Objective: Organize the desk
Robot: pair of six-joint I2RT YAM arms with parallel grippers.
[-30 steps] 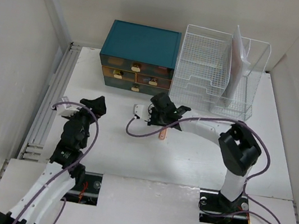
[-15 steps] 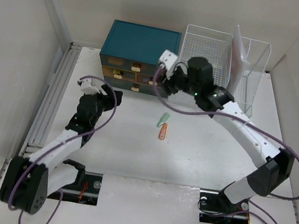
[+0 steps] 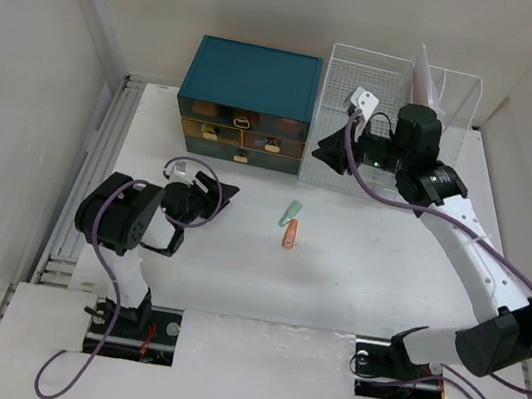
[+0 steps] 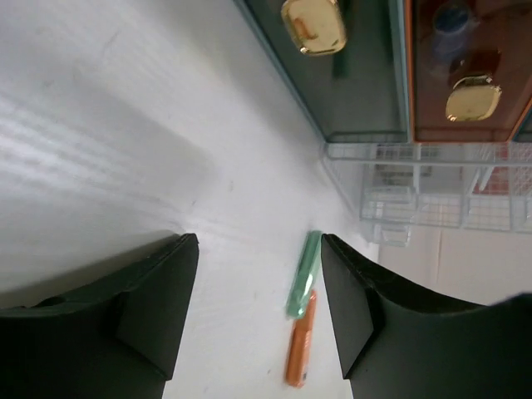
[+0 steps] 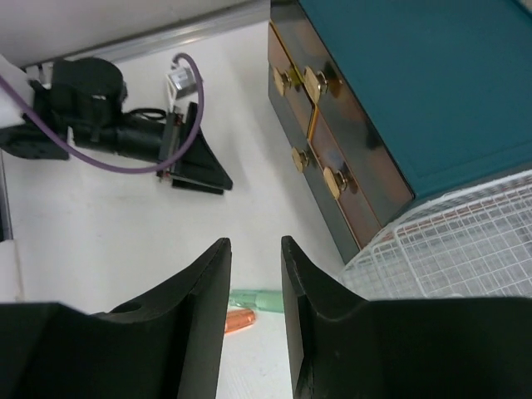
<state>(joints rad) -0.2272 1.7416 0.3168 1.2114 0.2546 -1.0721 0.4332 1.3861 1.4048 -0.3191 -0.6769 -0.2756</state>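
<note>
– White counter (image 3: 385,279) fills the scene, grey rail (image 3: 87,181) along its left edge?
– Yes. Teal cabinet (image 3: 254,81) and wire basket (image 3: 339,90) stand far; green pen (image 3: 291,211) and orange pen (image 3: 290,235) lie mid-counter.
– Tools?
– Left tool (image 4: 258,245), low, left of the pens, gapes empty. Right tool (image 5: 256,245), raised near the basket, is narrowly parted, empty.

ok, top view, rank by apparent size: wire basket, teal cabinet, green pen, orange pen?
1. wire basket
2. teal cabinet
3. green pen and orange pen, alike; can't rank
</note>
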